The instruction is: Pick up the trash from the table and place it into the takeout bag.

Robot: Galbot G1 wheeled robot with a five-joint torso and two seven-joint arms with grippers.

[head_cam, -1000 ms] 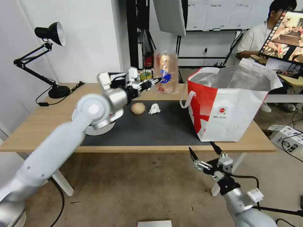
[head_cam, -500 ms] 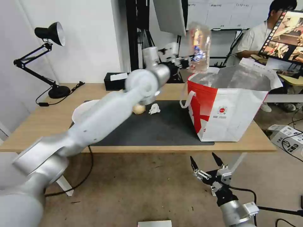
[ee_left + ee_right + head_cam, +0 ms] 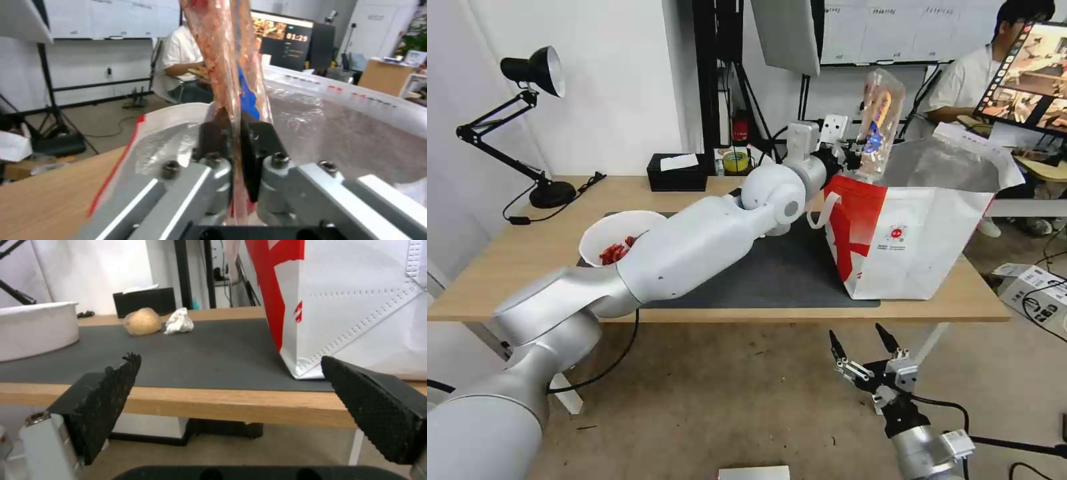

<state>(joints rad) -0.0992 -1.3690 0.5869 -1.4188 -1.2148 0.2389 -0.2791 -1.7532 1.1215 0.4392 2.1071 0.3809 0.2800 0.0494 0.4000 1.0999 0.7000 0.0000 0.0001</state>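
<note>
bag: the boxy red-and-white takeout bag with foil lining (image 3: 914, 233) is taken as the landmark, mouth open upward
left gripper (image 3: 854, 155): clamped on the tray's lower edge, right over the bag's near rim
tray: the clear hinged plastic tray with red scraps (image 3: 879, 120) is held on edge, long axis upright, above the bag's mouth
tip: probably best carried further over the opening and lowered before it's let go, so the rim isn't clipped
right gripper (image 3: 868, 349): parked below the bag, fingers spread wide, nothing held

The clear hinged tray (image 3: 880, 113) with red and beige scraps is held upright on edge above the open takeout bag (image 3: 914, 227), which stands on the bench (image 3: 507, 260). Left of the bag lie the white tissue (image 3: 179, 321), the beige lump (image 3: 142, 321) and the bowl of red shells (image 3: 617, 241).
</note>
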